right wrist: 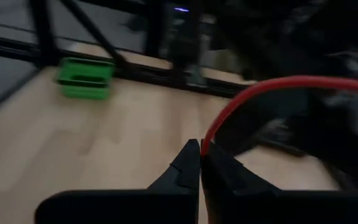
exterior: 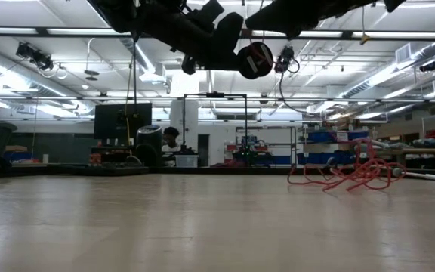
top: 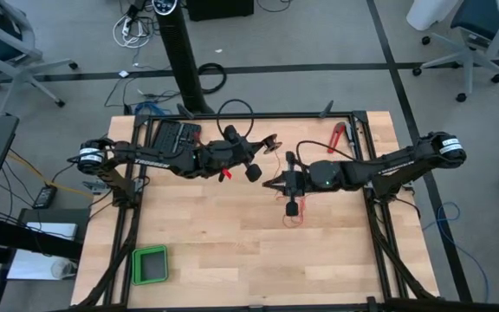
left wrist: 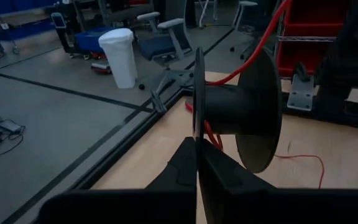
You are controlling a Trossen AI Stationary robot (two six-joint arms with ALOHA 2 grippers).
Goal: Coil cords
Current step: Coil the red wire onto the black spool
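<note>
While left fingers [left wrist: 196, 163] pinch the spool's [left wrist: 241, 109] rim — right fingers [right wrist: 201, 163] pinch the red cord [right wrist: 253, 93].

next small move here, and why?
Probably open the right gripper, shut on the red cord, to let go and take it afresh. The left gripper is shut on the spool's flange, holding it above the table. Cord runs up to the spool, and a loose tangle lies on the table.
</note>
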